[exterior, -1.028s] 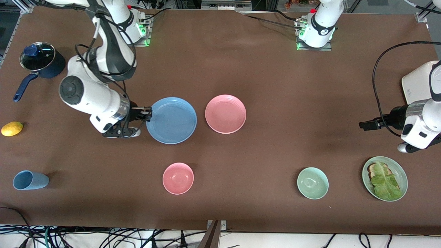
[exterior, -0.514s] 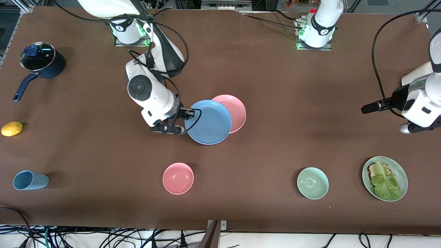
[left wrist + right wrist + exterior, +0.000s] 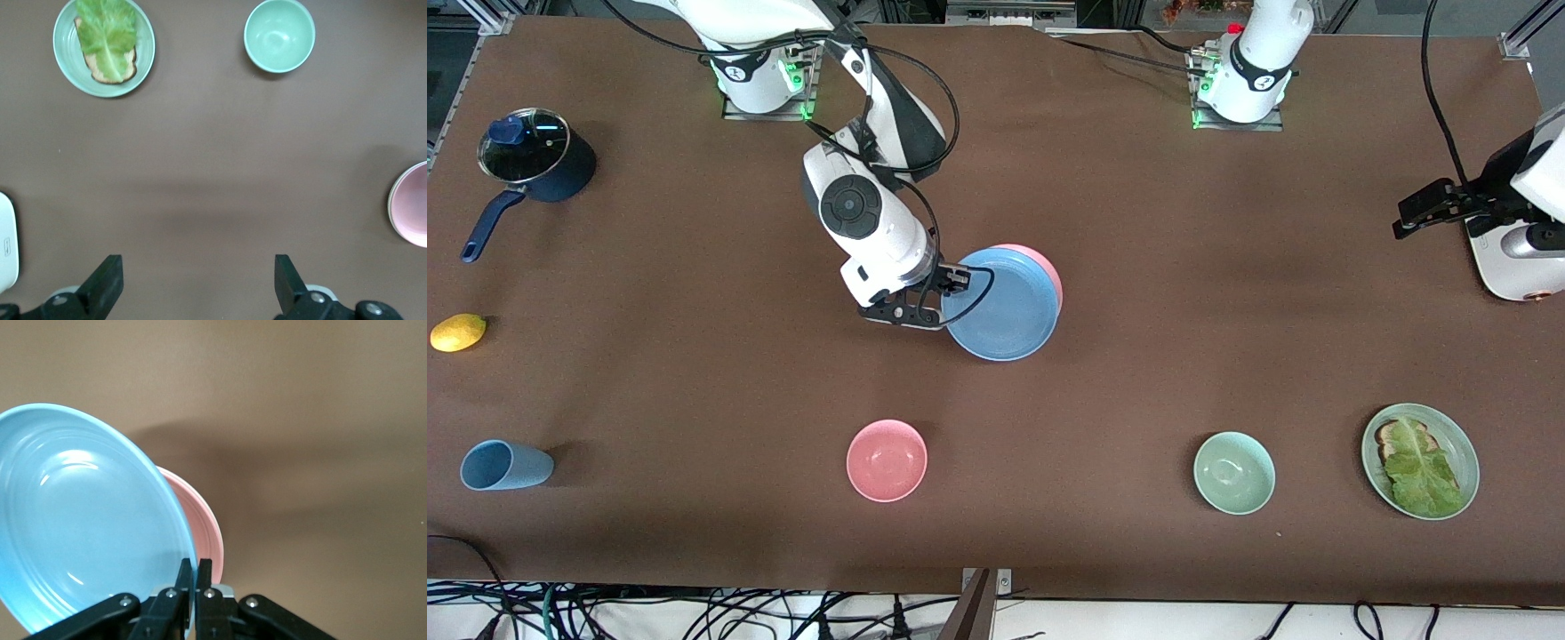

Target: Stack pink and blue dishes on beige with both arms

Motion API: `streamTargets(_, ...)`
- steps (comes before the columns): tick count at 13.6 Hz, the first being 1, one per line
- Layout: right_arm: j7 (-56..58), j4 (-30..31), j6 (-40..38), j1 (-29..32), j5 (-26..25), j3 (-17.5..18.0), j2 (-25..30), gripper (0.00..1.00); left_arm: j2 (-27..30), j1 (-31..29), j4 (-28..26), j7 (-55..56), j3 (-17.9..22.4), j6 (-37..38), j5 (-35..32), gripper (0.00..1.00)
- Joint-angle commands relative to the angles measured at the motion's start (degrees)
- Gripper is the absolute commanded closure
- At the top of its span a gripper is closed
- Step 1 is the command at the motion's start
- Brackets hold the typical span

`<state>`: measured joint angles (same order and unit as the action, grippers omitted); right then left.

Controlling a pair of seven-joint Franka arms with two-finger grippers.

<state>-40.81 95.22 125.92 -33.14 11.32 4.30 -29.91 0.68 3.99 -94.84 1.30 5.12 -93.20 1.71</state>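
- Right gripper [image 3: 953,280] pinches the rim of the blue plate [image 3: 1001,304], fingers pressed together on its edge, and holds it over the pink plate [image 3: 1042,265] near the table's middle.
- Only a crescent of pink rim shows past the blue plate; the blue plate looks lifted rather than resting on it, though contact cannot be judged.
- Left gripper [image 3: 1430,207] hangs with fingers spread wide and nothing between them, at the left arm's end of the table, beside a white object [image 3: 1498,267].
- Nearer the front camera sit a pink bowl [image 3: 887,460], a mint-green bowl [image 3: 1233,472] and a green plate with lettuce on toast [image 3: 1420,460].
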Motion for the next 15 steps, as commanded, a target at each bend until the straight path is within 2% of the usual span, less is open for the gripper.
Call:
streamTargets(1,-1.0,2.0,2.6,-1.6,0.2,-1.0,-0.2,1.00,2.0,1.4,-1.5,-1.7,0.9,-2.6,0.0,0.00)
streamTargets(7,-2.5,6.6,7.2,-4.5,0.1,-1.1,-0.7,1.00,2.1,0.8,-1.1,-4.0,0.6,-2.0,-0.1,0.00)
streamTargets(15,-3.7,6.6,9.0,-5.8,0.1,-1.1,-2.5,1.00,2.1,0.8,0.6,-4.3,0.4,-0.4,-0.1,0.00)
